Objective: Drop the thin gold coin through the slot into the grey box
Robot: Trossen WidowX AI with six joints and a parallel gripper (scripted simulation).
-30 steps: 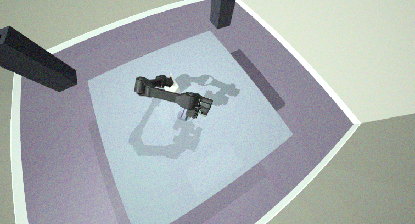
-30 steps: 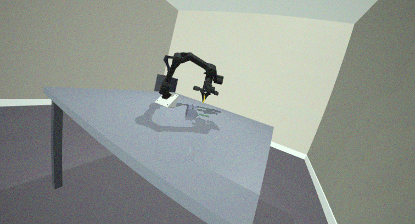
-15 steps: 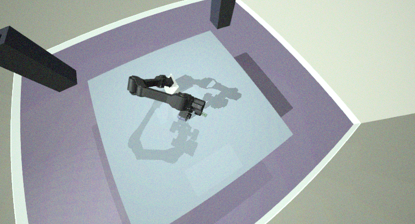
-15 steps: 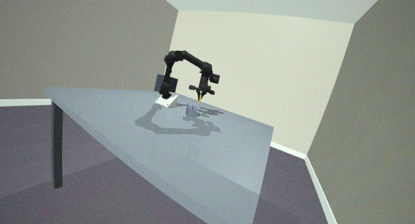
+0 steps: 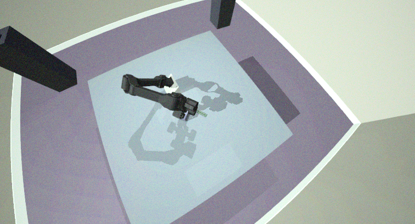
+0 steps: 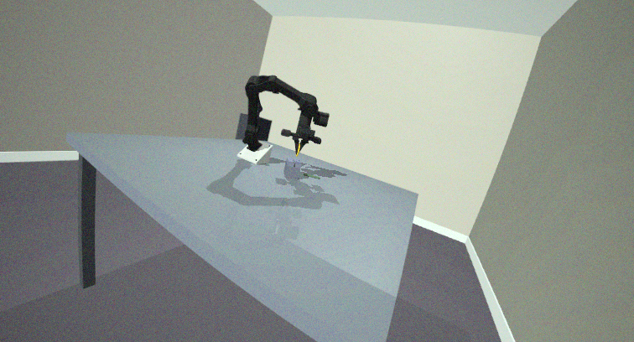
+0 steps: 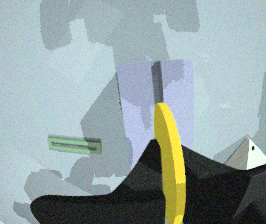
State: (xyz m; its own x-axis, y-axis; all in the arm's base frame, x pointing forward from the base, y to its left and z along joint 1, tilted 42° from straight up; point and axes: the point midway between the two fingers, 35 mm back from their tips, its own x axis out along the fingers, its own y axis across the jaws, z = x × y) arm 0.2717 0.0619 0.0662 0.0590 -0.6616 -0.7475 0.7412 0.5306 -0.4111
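The gold coin (image 6: 298, 149) (image 7: 171, 160) is held edge-on between the fingers of my gripper (image 6: 298, 147). The gripper is shut on it, and the coin's lower edge hangs down past the fingertips. The grey box (image 6: 293, 170) (image 7: 138, 85) looks lavender and stands below the coin; a small gap shows between them in the exterior view. The dark slot (image 7: 157, 82) in its lid runs up from the coin's tip in the wrist view, roughly in line with the coin, which hides its near end. The green holder (image 5: 202, 113) (image 6: 311, 177) (image 7: 55, 148) is empty, beside the box.
The arm's white base (image 5: 171, 88) (image 6: 256, 155) (image 7: 246, 155) stands behind the box. Shadows of the arm lie over the pale blue table (image 5: 208, 54) (image 6: 231, 233). In the top view the arm hides most of the box.
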